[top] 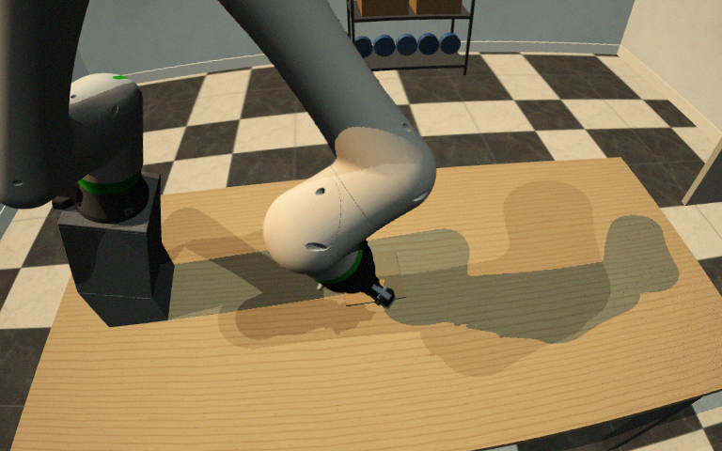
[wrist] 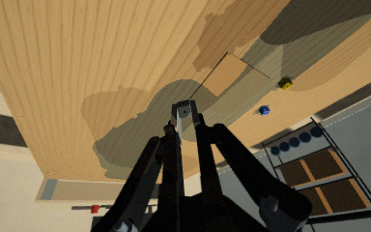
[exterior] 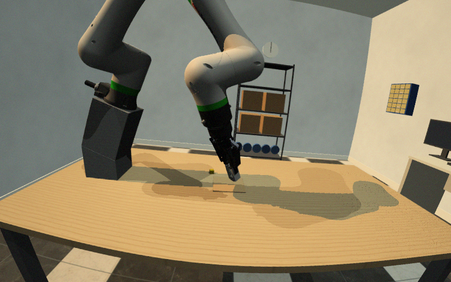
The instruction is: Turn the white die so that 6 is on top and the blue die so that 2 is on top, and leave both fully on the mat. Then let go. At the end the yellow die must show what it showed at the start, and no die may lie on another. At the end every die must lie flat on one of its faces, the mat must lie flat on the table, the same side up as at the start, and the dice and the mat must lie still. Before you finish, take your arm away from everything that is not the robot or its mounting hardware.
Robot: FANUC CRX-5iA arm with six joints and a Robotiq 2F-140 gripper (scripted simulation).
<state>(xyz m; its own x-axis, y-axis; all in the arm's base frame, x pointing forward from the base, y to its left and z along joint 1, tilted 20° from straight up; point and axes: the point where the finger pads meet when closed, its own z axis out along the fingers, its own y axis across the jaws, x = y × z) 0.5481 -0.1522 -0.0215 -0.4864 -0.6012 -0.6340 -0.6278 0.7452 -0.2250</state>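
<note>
My gripper [top: 385, 299] [exterior: 234, 177] [wrist: 185, 109] is tilted, with its fingertips over the right part of the mat. It is shut on the white die [wrist: 185, 112], which shows a grey shaded face with a single dark pip between the fingertips in the wrist view. The mat [top: 393, 270] [exterior: 222, 188] [wrist: 229, 73] is thin and wood-coloured, flat on the table, with a dark near edge. The yellow die [exterior: 211, 171] [wrist: 285, 83] lies off the mat, beyond its far left corner. The blue die [wrist: 264, 110] lies beyond the mat's far edge; the top and exterior views hide it. Their top pips are too small to read.
The wooden table [top: 223, 393] [exterior: 149, 229] [wrist: 72, 53] carries the arm's dark pedestal [top: 114, 266] [exterior: 106, 146] at the left. Broad arm shadows cross the table and part of the mat. A shelf rack stands beyond the table.
</note>
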